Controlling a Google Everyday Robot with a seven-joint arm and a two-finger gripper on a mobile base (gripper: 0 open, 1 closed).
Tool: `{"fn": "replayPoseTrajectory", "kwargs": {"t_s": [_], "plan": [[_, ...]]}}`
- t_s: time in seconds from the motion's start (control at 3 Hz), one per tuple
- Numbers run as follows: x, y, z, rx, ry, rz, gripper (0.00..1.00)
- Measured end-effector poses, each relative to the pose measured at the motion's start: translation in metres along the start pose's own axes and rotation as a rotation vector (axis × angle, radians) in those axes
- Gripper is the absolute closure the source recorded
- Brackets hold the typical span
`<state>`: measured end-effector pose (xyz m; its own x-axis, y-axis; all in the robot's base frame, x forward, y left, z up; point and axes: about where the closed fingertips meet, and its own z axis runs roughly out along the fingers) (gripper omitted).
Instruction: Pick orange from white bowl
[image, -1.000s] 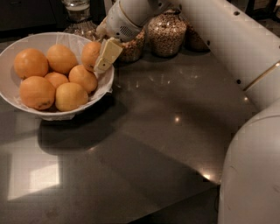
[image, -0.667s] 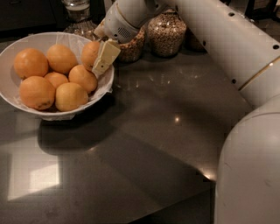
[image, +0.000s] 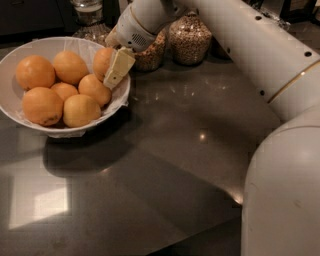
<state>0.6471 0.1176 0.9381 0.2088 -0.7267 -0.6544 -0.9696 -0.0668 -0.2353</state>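
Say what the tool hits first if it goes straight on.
The tool, above the right rim of the white bowl, points down and left. It would probably meet the orange just below its tip first, though depth is unclear and the orange behind it may be nearer.

Grain-filled glass jars (image: 187, 39) at back — dark, glossy countertop (image: 170, 165), pale light patch (image: 50, 202)
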Motion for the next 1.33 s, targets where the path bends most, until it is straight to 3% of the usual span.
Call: {"fn": "replayPoseTrajectory", "kwargs": {"t_s": [0.33,1.0,1.33], "plan": [[-0.0007,0.0063,0.0062,-0.014,0.002,0.004,0.36],[0.0010,0.0102,0.0104,-0.020,0.003,0.015,0.82],[0.0010,0.0102,0.0104,-0.020,0.003,0.015,1.00]]}}
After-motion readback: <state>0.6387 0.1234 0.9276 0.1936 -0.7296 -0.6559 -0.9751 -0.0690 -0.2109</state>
